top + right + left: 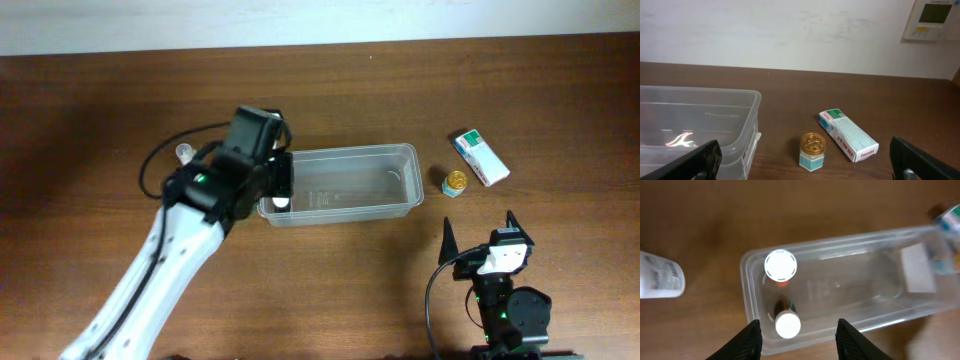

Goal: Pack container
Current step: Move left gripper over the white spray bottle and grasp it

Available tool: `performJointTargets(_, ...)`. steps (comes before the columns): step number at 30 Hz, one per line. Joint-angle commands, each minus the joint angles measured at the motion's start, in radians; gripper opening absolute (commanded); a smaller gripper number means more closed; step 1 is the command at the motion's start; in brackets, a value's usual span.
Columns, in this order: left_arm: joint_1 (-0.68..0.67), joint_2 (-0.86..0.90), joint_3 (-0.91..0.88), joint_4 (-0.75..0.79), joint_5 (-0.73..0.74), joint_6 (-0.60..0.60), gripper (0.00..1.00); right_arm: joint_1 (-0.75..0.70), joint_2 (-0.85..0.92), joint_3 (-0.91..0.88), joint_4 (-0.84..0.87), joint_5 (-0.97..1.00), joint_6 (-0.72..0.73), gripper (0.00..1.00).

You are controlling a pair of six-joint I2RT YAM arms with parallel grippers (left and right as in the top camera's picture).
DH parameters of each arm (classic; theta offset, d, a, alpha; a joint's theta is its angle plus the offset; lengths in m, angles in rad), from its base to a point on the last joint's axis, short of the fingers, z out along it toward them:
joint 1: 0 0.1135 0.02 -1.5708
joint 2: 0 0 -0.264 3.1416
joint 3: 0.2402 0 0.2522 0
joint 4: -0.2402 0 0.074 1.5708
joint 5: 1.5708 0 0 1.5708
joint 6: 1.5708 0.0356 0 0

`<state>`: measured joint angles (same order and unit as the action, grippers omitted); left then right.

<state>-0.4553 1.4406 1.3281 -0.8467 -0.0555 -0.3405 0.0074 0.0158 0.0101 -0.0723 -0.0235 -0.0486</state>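
Note:
The clear plastic container (345,185) lies in the middle of the table; it also shows in the left wrist view (880,270) and the right wrist view (715,117). Two white-capped bottles (781,265) (787,322) stand in its left end. My left gripper (797,340) is open and empty, hovering above that left end (280,185). My right gripper (805,172) is open and empty near the front edge (480,235), facing a small gold-capped jar (812,151) and a white-and-green box (847,135).
A small white bottle (660,275) stands on the table left of the container, also seen overhead (185,152). The gold-capped jar (455,182) and the box (480,157) sit right of the container. A black cable loops by the left arm.

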Motion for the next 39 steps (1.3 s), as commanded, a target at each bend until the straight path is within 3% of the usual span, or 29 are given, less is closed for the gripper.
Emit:
performJointTargets(1, 0.028, -0.109, 0.027, -0.003, -0.039, -0.002, 0.48, -0.002, -0.006, -0.005, -0.006, 0.005, 0.0, 0.98)
performJointTargets(3, 0.052, -0.144, 0.027, -0.007, -0.05, 0.013, 0.5, -0.002, -0.006, -0.005, -0.006, 0.005, 0.0, 0.98)
performJointTargets(5, 0.122, -0.198, 0.027, -0.006, -0.05, 0.09, 0.69, -0.002, -0.006, -0.005, -0.006, 0.005, 0.0, 0.98)
performJointTargets(6, 0.148, -0.205, 0.027, -0.006, -0.05, 0.106, 0.73, -0.002, -0.006, -0.005, -0.006, 0.005, 0.0, 0.99)
performJointTargets(12, 0.36, -0.177, 0.027, -0.029, -0.018, 0.146, 0.77, -0.002, -0.006, -0.005, -0.006, 0.005, 0.0, 0.98)
performJointTargets(17, 0.453, -0.105, 0.027, -0.015, 0.036, 0.157, 0.8, -0.002, -0.006, -0.005, -0.006, 0.005, 0.0, 0.98)
performJointTargets(27, 0.465, 0.087, 0.027, 0.075, 0.034, 0.277, 0.82, -0.002, -0.006, -0.005, -0.006, 0.005, 0.0, 0.98)
performJointTargets(39, 0.465, 0.253, 0.027, 0.146, 0.022, 0.279, 0.81, -0.002, -0.006, -0.005, -0.006, 0.005, 0.0, 0.98)
